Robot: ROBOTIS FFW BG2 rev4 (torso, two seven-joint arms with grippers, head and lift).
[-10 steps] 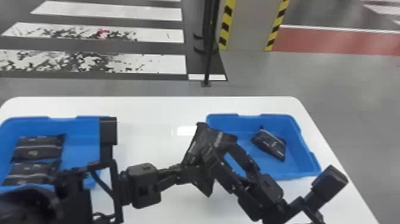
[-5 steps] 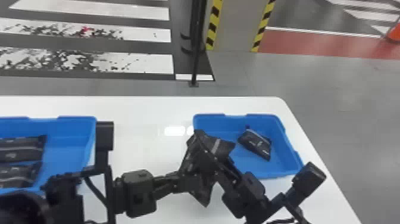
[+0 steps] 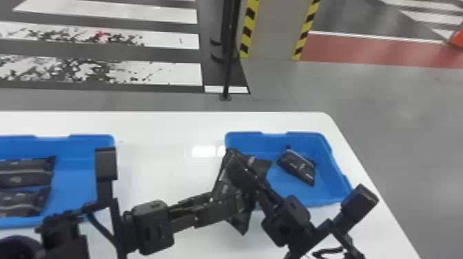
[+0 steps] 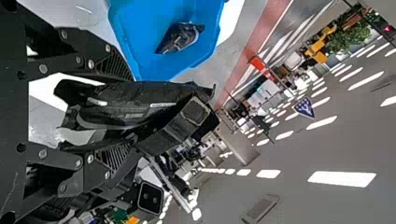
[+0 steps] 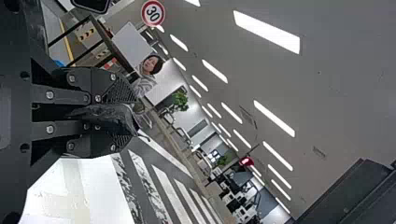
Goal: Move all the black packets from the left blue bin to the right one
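Head view: two shallow, round-cornered blue bins of smooth plastic on a glossy white table (image 3: pixel 155 124). In the left blue bin (image 3: pixel 89 139), two black packets (image 3: pixel 24 170) (image 3: pixel 22 203), flattish, wrinkled and shiny, one nearer than the other. In the right blue bin (image 3: pixel 275 133), another black packet (image 3: pixel 298 167), aslant on the floor, with creased film and pale marks.

Between the bins, at the near left corner of the right one: a handled black packet (image 3: pixel 242 224), pliable and crumpled, with a pointed lower end above the table. On its left side, left gripper (image 3: pixel 232 199); at its upper part, right gripper (image 3: pixel 237 168).

Wrist views: left gripper with flat fingers parted wide, packet loosely between; right gripper with narrow jaws, closed on folded black film.

Compared with half a second earlier: left gripper drawn slightly leftward; right gripper and handled packet in nearly the same place beside the right bin. Compared with one second earlier: head view swung somewhat rightward; packets within both bins unchanged in arrangement.
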